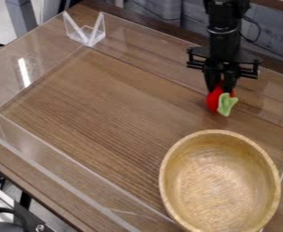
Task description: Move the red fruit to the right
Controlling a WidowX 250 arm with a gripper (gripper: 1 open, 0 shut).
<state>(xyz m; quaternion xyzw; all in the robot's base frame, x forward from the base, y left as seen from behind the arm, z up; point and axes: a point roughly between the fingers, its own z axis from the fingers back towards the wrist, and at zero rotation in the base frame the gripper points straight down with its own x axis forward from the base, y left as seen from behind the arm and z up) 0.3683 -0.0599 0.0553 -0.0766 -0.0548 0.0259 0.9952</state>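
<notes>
Pinching the red fruit point(216, 96) from above, the black gripper point(219, 88) has its fingers clamped on the toy's red top, green leafy end poking out at four o'clock. Fruit sits low over the wooden table point(95, 109), at twelve o'clock from the wooden bowl point(220, 180) and well apart from it, inside the clear acrylic wall point(35, 68).

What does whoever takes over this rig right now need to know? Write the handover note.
Gripper: pointing down, shut on the small red strawberry-shaped fruit with the green leafy end.
Fruit: at the far right of the wooden table, low over or on the surface; contact is hard to judge. The round wooden bowl sits nearer the camera, apart from it.
Done: fruit gripped, already on the right side.
Left: confirm it rests on the table, open the jaws, lift away.
</notes>
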